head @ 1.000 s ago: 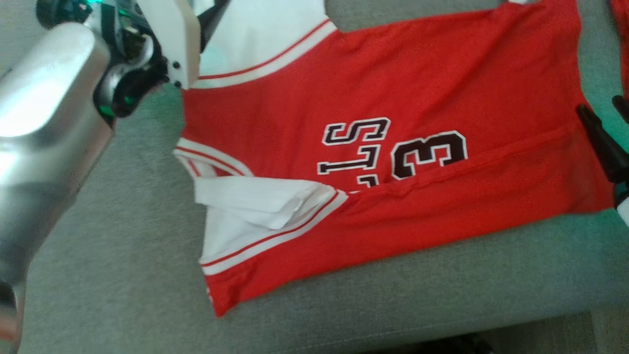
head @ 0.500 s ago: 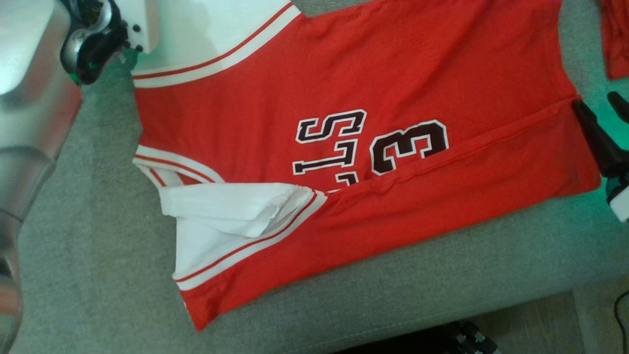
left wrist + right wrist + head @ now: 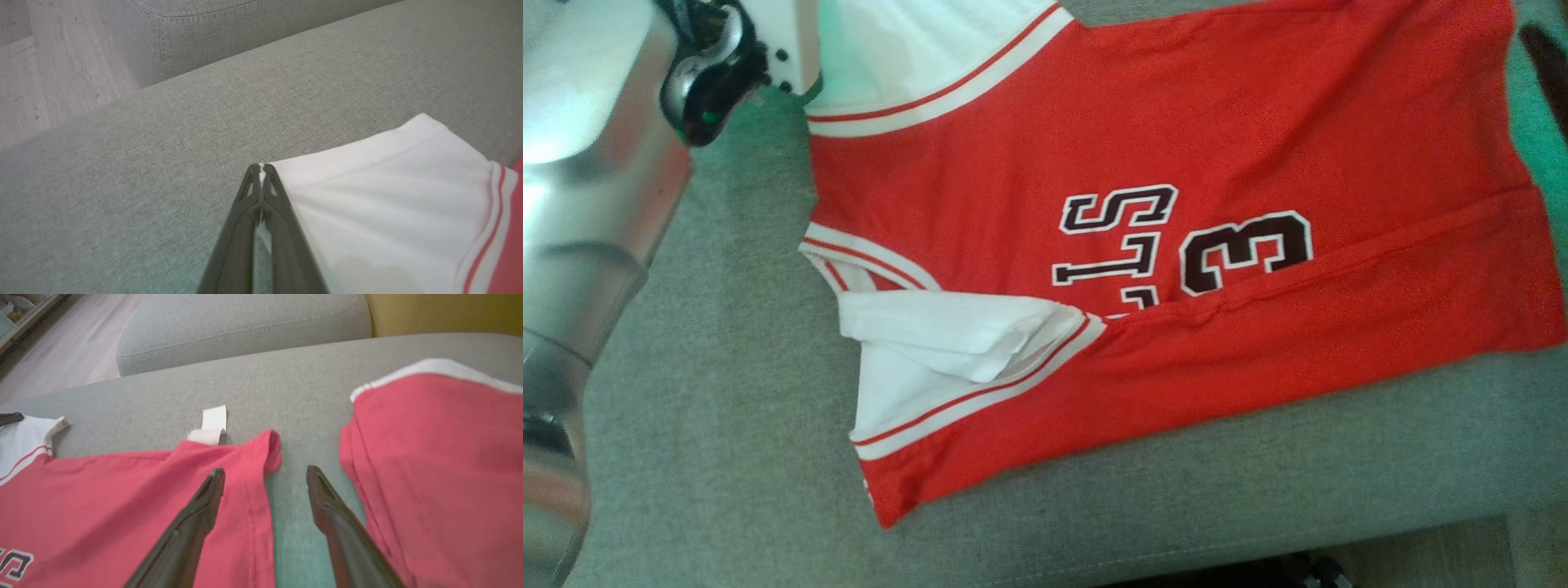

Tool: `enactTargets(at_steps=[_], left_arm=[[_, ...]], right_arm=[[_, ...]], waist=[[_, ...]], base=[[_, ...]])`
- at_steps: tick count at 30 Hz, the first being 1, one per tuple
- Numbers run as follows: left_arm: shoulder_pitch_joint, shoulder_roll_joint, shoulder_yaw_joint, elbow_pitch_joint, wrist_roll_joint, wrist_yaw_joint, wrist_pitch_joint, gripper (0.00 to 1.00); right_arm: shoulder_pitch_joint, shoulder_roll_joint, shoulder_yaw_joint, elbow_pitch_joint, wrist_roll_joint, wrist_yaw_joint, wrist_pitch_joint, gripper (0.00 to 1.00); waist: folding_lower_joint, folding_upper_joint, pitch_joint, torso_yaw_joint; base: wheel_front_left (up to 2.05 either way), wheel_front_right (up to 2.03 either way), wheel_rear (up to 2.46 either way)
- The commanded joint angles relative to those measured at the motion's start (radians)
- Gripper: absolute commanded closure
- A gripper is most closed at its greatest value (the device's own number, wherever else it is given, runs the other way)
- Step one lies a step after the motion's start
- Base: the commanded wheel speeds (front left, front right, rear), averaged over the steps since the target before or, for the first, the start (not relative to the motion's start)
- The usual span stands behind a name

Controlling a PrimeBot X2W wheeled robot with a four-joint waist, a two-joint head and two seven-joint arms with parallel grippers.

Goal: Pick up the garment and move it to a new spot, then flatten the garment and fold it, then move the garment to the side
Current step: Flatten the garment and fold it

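Note:
The garment (image 3: 1217,147) is a red jersey with white sleeves and dark lettering. It lies spread on a grey sofa cushion (image 3: 711,392), with its near long edge folded over. In the left wrist view my left gripper (image 3: 261,166) is shut on the edge of a white sleeve (image 3: 388,183), and white cloth shows between the fingers. In the head view that wrist (image 3: 784,41) sits over the same sleeve at the top left. My right gripper (image 3: 265,473) is open above the garment's red hem corner (image 3: 267,451), one finger over the cloth and one over bare cushion.
A second red cloth (image 3: 429,457) with white trim lies just right of the right gripper. A small white tag (image 3: 213,424) sticks out past the hem. The cushion's front edge (image 3: 1258,539) runs along the bottom, with wooden floor (image 3: 61,61) beyond the sofa.
My left gripper has closed on the white sleeve edge. The head camera shifted sideways and back. The right gripper left its place at the head view's right edge.

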Motion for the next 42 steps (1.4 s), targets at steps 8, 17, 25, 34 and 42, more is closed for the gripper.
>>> enactTargets(at_steps=[8,17,25,34,42], left_arm=[[-0.095,0.001,0.009,-0.018,0.015,-0.01,-0.025,1.0],[-0.116,-0.014,-0.002,-0.007,0.01,-0.017,-0.046,1.0],[-0.157,0.005,0.0,-0.014,0.039,-0.022,-0.173,1.0],[-0.196,0.027,-0.023,-0.08,0.046,-0.024,-0.3,1.0],[-0.048,0.155,-0.13,-0.319,0.019,-0.025,-0.306,1.0]], right_arm=[[-0.214,-0.012,0.099,0.214,-0.013,0.007,0.084,0.05],[-0.338,-0.009,0.216,0.341,0.023,0.007,0.105,1.0],[-0.41,-0.025,0.272,0.366,0.043,0.007,-0.04,1.0],[-0.4,-0.082,0.321,0.338,0.102,0.007,-0.2,1.0],[-0.245,-0.17,0.378,0.281,0.138,0.007,-0.293,1.0]], waist=[[0.0,0.0,0.027,0.053],[0.0,0.0,0.038,0.074],[0.0,0.0,0.028,0.069],[0.0,0.0,-0.043,0.085],[0.0,0.0,-0.112,0.113]], base=[[0.0,0.0,0.0],[0.0,0.0,0.0],[0.0,0.0,0.0],[0.0,0.0,0.0],[0.0,0.0,0.0]])
